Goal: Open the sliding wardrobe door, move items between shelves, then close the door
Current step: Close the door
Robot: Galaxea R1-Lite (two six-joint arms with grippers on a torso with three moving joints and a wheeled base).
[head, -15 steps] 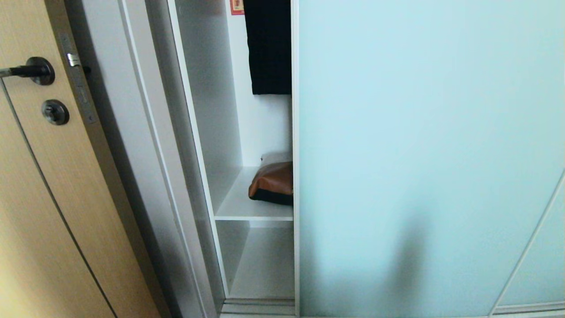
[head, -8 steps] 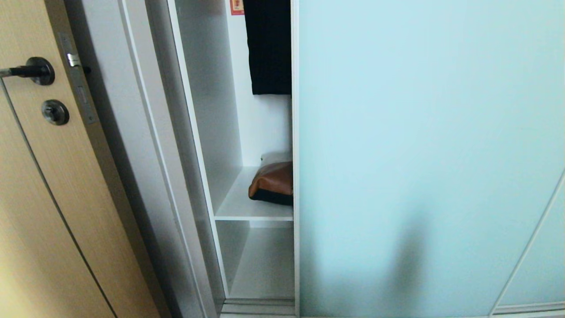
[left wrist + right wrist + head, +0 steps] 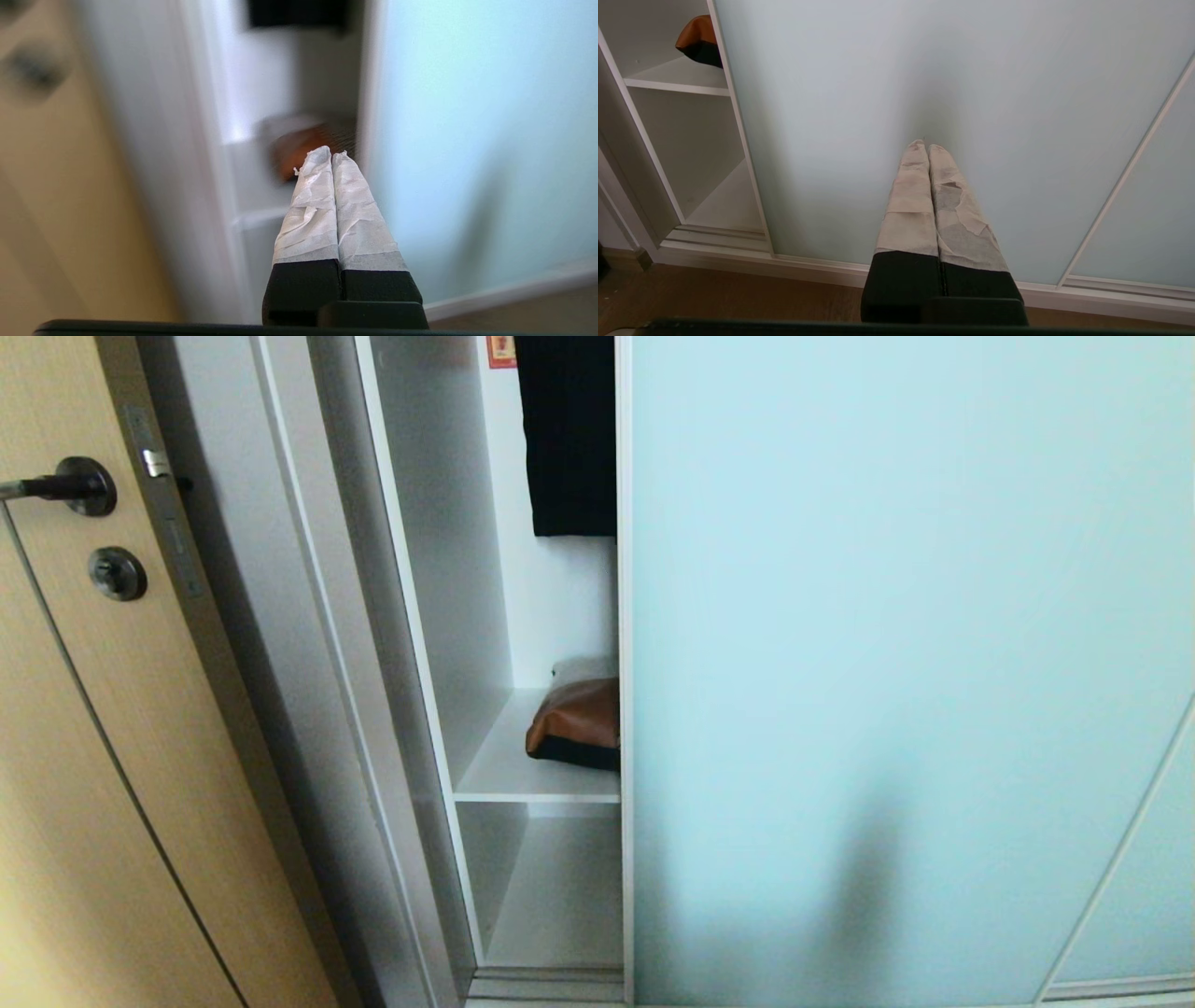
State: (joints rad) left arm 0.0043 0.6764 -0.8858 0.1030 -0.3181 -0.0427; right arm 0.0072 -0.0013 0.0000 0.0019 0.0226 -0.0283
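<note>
You have bright, even light on the sliding wardrobe door (image 3: 896,663), with one soft grey shadow low on its glass. Inside the gap, the shelves (image 3: 537,784) stay well lit, dimmer below. Your left wrist view is badly blurred: only the left hand (image 3: 331,156) is sharp, and the brown smear behind it is probably the bag (image 3: 299,149). Straight edges bow near the head view's sides.

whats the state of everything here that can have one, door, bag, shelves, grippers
sliding wardrobe door: partly open, a gap at its left edge
bag: lying on the upper shelf, half hidden behind the door
upper shelf: holds the bag
lower shelf: bare where visible
black garment: hanging above
wood door: open
left gripper: shut, holding nothing
right gripper: shut, holding nothing
</note>
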